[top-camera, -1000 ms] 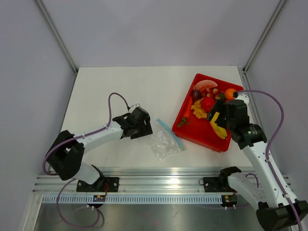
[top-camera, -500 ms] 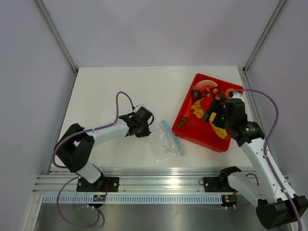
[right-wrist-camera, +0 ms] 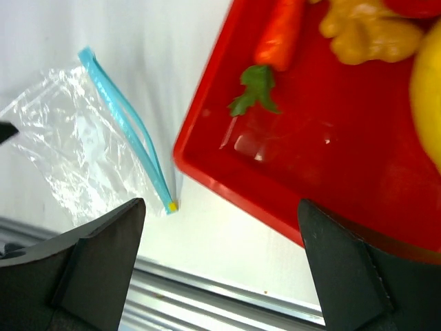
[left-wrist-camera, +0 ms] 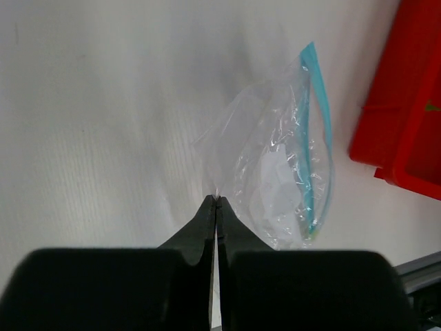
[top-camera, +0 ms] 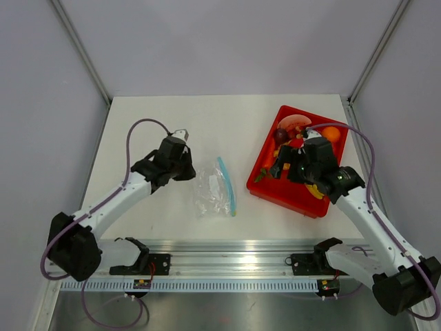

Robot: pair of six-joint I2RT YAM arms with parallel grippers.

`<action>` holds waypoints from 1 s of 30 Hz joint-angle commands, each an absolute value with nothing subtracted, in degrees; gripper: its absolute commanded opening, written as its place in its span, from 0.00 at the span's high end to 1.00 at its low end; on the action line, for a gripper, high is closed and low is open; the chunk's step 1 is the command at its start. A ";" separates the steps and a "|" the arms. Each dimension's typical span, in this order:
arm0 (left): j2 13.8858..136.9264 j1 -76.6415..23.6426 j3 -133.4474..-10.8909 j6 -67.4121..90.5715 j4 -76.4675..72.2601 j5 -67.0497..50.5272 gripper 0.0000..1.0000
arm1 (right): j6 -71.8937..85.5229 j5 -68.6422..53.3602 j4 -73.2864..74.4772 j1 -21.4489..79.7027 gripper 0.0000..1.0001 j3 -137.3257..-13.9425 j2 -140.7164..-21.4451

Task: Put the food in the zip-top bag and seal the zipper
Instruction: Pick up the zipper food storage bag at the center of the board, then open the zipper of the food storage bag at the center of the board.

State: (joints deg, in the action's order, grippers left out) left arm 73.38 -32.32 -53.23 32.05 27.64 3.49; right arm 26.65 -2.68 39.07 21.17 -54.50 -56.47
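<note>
Left tool [left-wrist-camera: 215, 201] pinches the zip-top bag's [left-wrist-camera: 272, 165] edge opposite its zipper [left-wrist-camera: 318, 124]; right tool [right-wrist-camera: 220, 207] hangs open over the red tray [right-wrist-camera: 275, 172].

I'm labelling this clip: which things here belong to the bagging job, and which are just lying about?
Job: zip-top bag, zipper, purple fruit, red tomato (partly hidden), left gripper shut on the bag's edge.
Lying about: orange fruit, banana, carrot, red tray.

Top view high, looking down on whole table [top-camera: 207, 124], wrist views close, downward, sharing zip-top bag [left-wrist-camera: 275, 158], red tray [right-wrist-camera: 310, 158]
</note>
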 commanded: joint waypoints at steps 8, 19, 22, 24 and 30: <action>61.18 -23.21 -57.57 22.07 31.90 -15.09 1.00 | 33.83 -13.96 24.27 30.50 0.01 -56.17 -62.40; 58.80 -17.93 -61.87 23.46 30.32 -33.90 1.00 | 40.33 -18.46 11.70 30.50 0.00 -48.44 -65.04; 58.80 -16.88 -62.58 24.87 29.10 -36.90 1.00 | 41.04 -19.16 8.88 30.50 0.01 -46.33 -65.21; 58.80 -16.52 -62.58 25.84 27.61 -38.84 1.00 | 41.04 -19.42 8.35 30.50 0.01 -45.79 -66.09; 59.41 -16.26 -61.79 29.26 23.48 -42.01 1.00 | 39.38 -22.15 5.45 32.07 0.01 -44.21 -68.19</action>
